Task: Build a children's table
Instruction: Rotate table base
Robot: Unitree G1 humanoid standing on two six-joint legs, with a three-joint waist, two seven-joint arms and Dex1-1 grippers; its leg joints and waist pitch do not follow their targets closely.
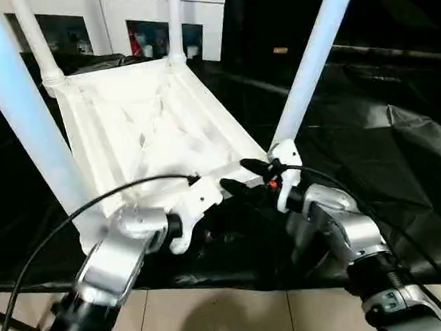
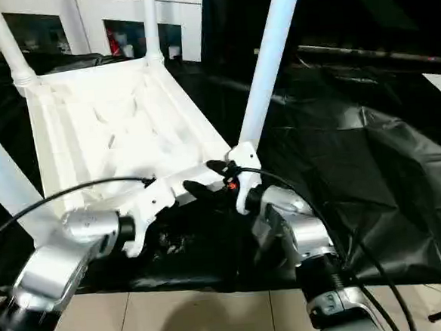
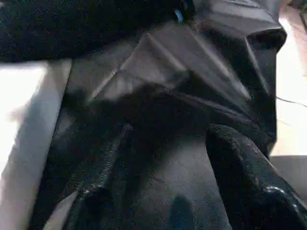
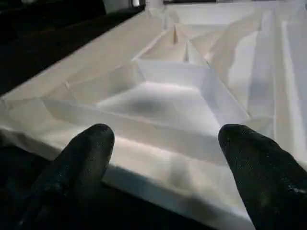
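Nearest, the left gripper (image 1: 233,186) and right gripper (image 1: 254,165) meet at the tabletop's near rim, both with jaws spread and empty; the right one's black fingertips (image 4: 91,143) frame the ribbed white plastic. The tabletop (image 1: 149,125) lies upside down on a counter draped in crinkled black sheeting (image 1: 386,146), its moulded ribs glossy and angular. All four smooth tapered legs appear seated in the corner sockets: near left (image 1: 20,111), near right (image 1: 311,60), far ones (image 1: 37,38) (image 1: 174,21). Assembly looks nearly finished; next likely calls for gripping the rim and turning the table upright. Beyond stands a white cabinet (image 1: 119,21).
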